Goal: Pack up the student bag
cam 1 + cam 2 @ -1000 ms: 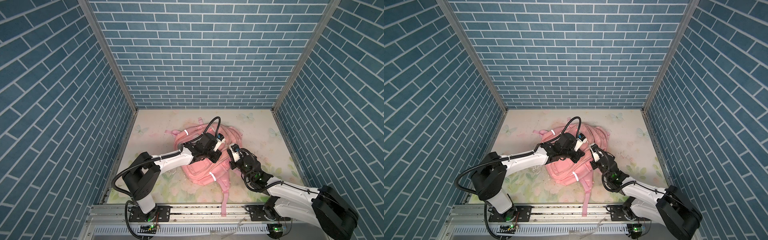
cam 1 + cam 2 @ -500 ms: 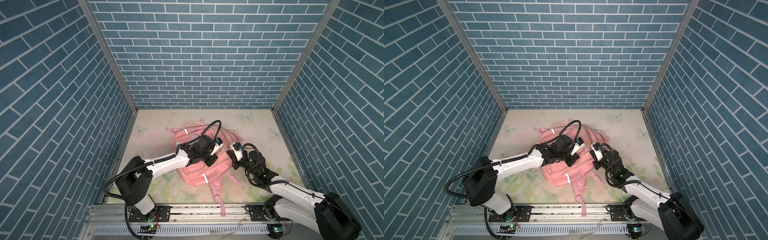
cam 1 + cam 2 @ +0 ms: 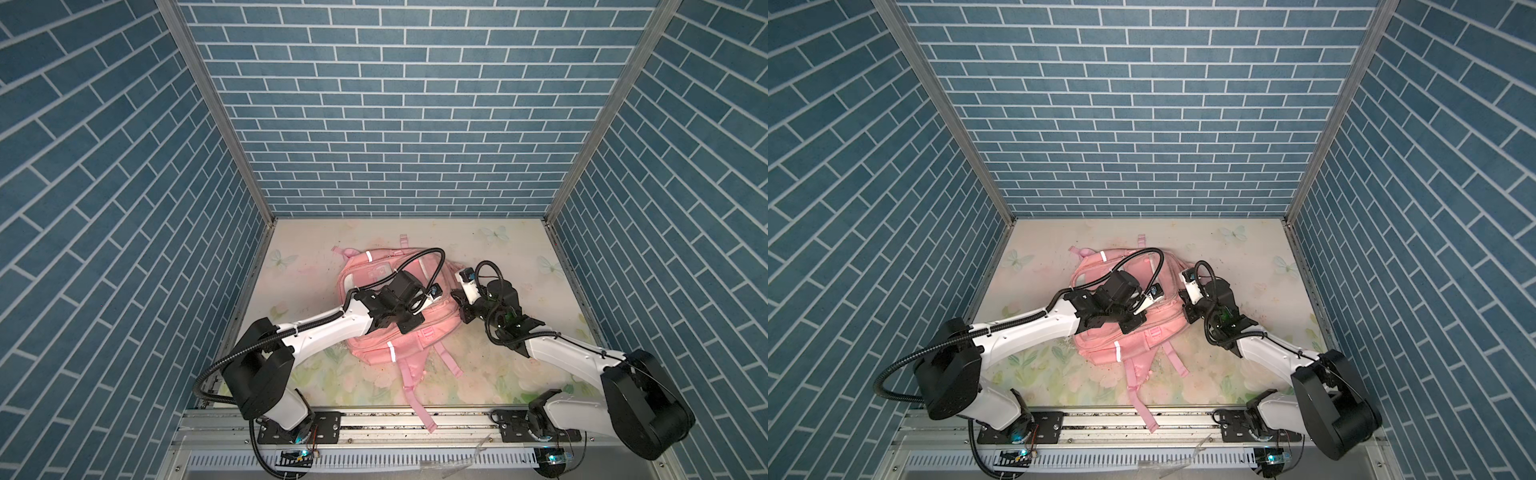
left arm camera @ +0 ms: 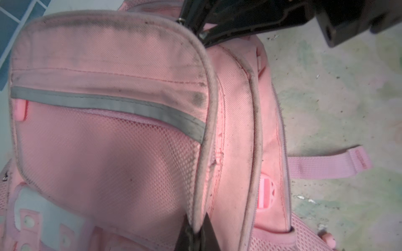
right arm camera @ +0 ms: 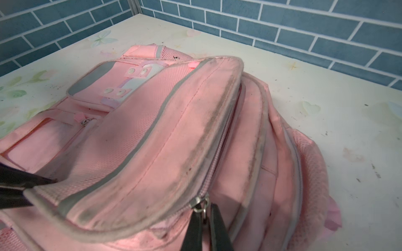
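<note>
We have the student bag (image 3: 376,347) lying flat mid-table (image 3: 478,249), straps toward the near edge. To brace the fabric, the left gripper (image 4: 196,230) is pinched tight on the front pocket's piped rim (image 4: 208,97). The right gripper (image 5: 204,211) is closed on the zipper pull (image 5: 198,203), likely to run the zip against that anchor.
</note>
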Motion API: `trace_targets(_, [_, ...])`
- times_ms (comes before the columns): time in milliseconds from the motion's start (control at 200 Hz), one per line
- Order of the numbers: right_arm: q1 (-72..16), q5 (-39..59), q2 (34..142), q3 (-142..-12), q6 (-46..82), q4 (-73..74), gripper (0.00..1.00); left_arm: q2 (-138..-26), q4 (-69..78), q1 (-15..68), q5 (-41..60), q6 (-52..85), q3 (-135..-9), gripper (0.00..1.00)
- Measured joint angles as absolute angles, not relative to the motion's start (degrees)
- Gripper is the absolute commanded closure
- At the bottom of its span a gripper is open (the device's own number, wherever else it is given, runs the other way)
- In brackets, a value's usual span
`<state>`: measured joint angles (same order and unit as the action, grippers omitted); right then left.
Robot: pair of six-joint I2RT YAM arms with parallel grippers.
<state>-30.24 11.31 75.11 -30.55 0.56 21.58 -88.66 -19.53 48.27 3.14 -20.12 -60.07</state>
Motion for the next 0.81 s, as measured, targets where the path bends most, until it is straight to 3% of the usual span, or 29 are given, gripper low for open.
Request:
trace_targets(315, [-33.2,13.1,75.4,-31.0,5.0,20.6,1.00,-88.4,-21.4,46.6,-4.0,-33.9,-59.4,1.00])
trace_targets(385, [-34.9,12.5,75.4,-31.0,6.2,20.6,1.00,-88.4,-22.1,45.4,-5.2,-34.7,-59.4,0.70])
trace_targets(450, [-35.8,12.3,75.4,-31.0,7.3,20.8,1.00,-88.4,-22.6,44.2,-6.7,-33.8,-59.4,0.53])
trace_targets(630, [-36.1,12.2,76.0,-31.0,8.7,20.9,1.00,-85.1,-24.0,42.8,-7.5,-19.9,-59.1,0.46])
trace_targets(805, [-36.7,12.4,76.1,-31.0,8.8,20.9,1.00,-77.2,-22.3,42.8,-4.3,7.6,-56.8,0.41])
